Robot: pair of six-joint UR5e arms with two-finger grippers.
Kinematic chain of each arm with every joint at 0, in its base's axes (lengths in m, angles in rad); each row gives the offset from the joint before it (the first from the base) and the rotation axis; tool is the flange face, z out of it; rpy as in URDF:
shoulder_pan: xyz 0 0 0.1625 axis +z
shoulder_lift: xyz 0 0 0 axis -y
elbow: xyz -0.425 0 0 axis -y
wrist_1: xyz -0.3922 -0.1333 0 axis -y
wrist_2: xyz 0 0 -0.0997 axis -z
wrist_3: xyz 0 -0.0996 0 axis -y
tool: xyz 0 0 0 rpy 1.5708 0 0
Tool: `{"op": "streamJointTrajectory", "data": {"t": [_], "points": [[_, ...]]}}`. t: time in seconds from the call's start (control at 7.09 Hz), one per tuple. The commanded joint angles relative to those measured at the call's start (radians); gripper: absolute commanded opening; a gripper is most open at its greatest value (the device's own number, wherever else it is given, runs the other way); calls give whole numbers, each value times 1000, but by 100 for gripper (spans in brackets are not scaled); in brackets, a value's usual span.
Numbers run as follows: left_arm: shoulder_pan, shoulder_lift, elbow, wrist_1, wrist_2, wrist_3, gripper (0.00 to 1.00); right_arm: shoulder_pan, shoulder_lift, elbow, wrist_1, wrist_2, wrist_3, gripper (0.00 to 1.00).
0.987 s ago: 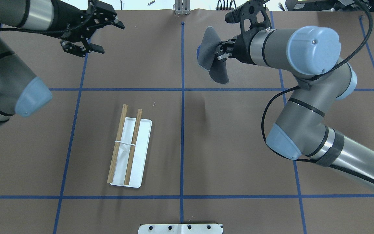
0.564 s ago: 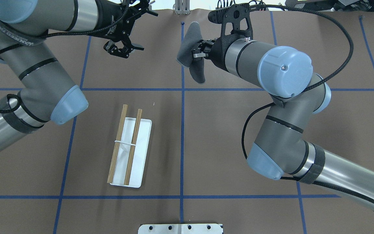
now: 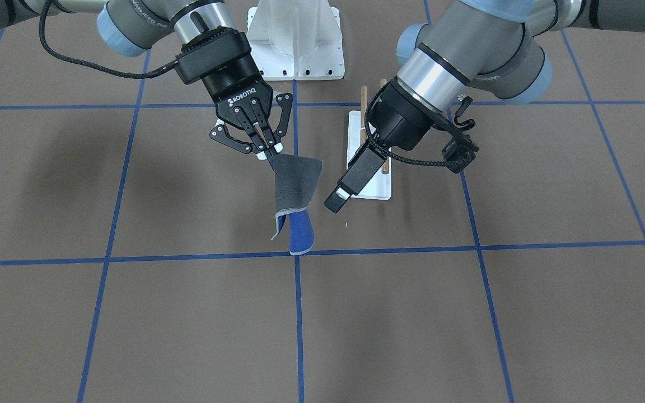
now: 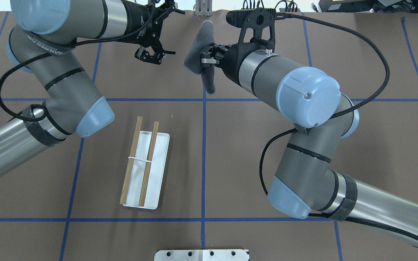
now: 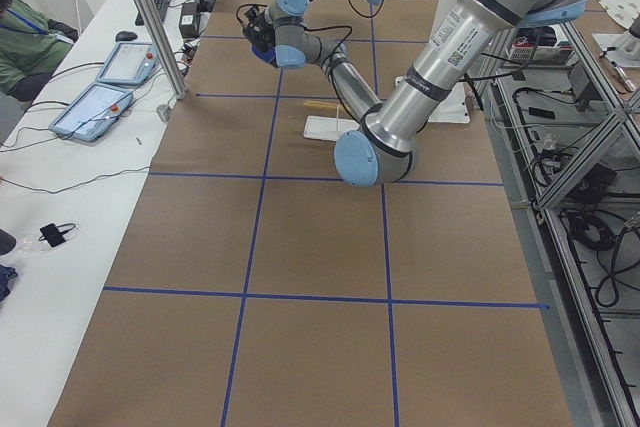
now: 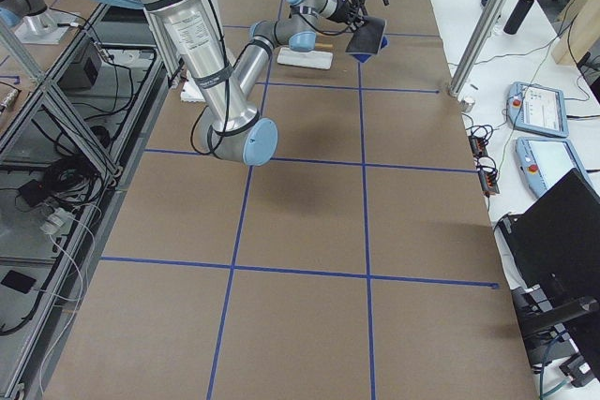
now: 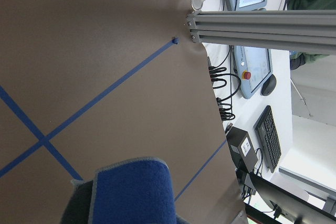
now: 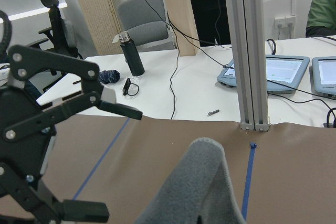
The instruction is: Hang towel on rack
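Fingers (image 3: 263,146) of my right gripper (image 3: 270,154) pinch the towel (image 3: 297,179) by its top edge; it hangs grey, blue at the bottom. My left gripper (image 4: 178,33) gapes wide beside it. Farther back, the rack (image 4: 157,166) sits well apart

Pretty clearly a robotics lab: big table (image 4: 230,163) papered in brown with a blue tape grid (image 4: 204,145), aluminium frame posts (image 8: 252,51), teach pendants (image 5: 95,110) on the white bench at upper left of the left-side view, and an office chair (image 8: 144,22) and loose cables (image 8: 173,72) behind.
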Motion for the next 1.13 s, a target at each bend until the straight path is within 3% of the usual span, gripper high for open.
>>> {"op": "streamJointTrajectory", "data": {"t": [0.0,0.71,0.85,0.99], "points": [[13,3,-1,-41,0,-29,98,-4,11,-1,-3,-23,15,0],[58,29,-33,-55,-6,-33,98,7,9,-2,4,-71,17,0],[58,29,-39,-55,-6,-65,94,7,7,-2,2,-71,35,0],[56,27,-42,-55,-5,-78,81,7,4,-2,5,-71,35,0]]}}
